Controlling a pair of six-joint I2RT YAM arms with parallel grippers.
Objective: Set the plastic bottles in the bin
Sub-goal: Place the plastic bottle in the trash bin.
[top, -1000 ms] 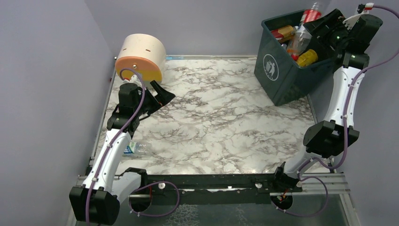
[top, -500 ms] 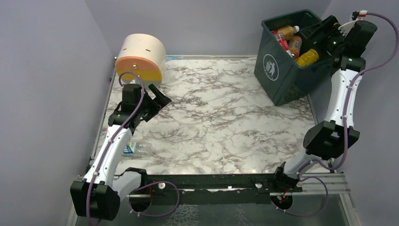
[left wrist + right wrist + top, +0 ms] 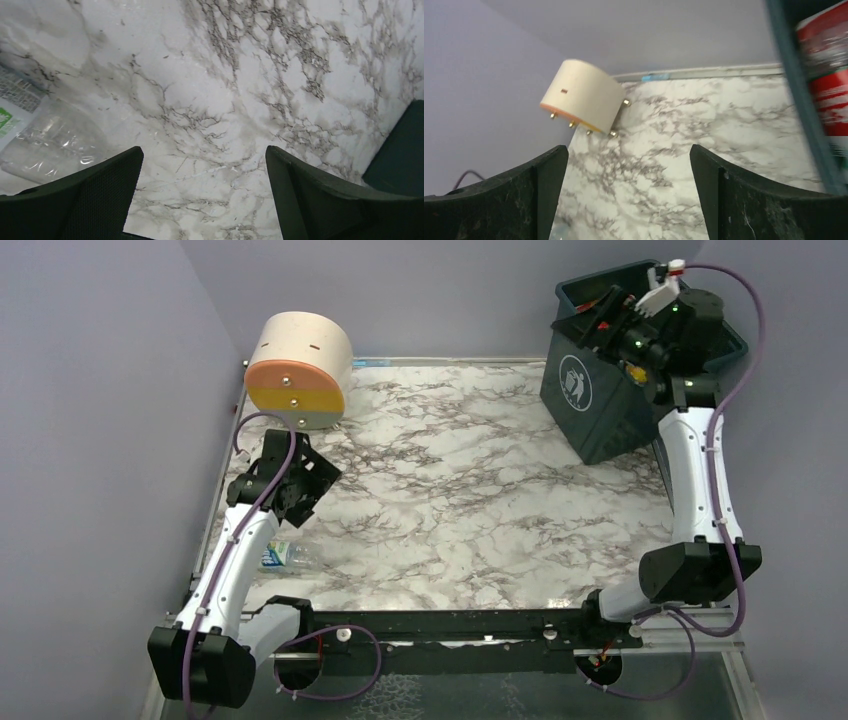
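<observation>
One clear bottle point(image 3: 290, 555) lies along the table's point(image 3: 450, 500) left edge, toward the front corner. Your left gripper point(image 3: 312, 488) hangs just beyond it, fingers wide apart and empty. If you come down off-centre, the round bottle may roll away. At the back right corner, your right gripper point(image 3: 598, 315), also spread and empty, sits at the bin's point(image 3: 585, 410) rim and could snag it

Glossy marble-look table point(image 3: 450, 500), crinkly clear plastic bottle point(image 3: 290, 556), smooth plastic bin point(image 3: 600, 425).
</observation>
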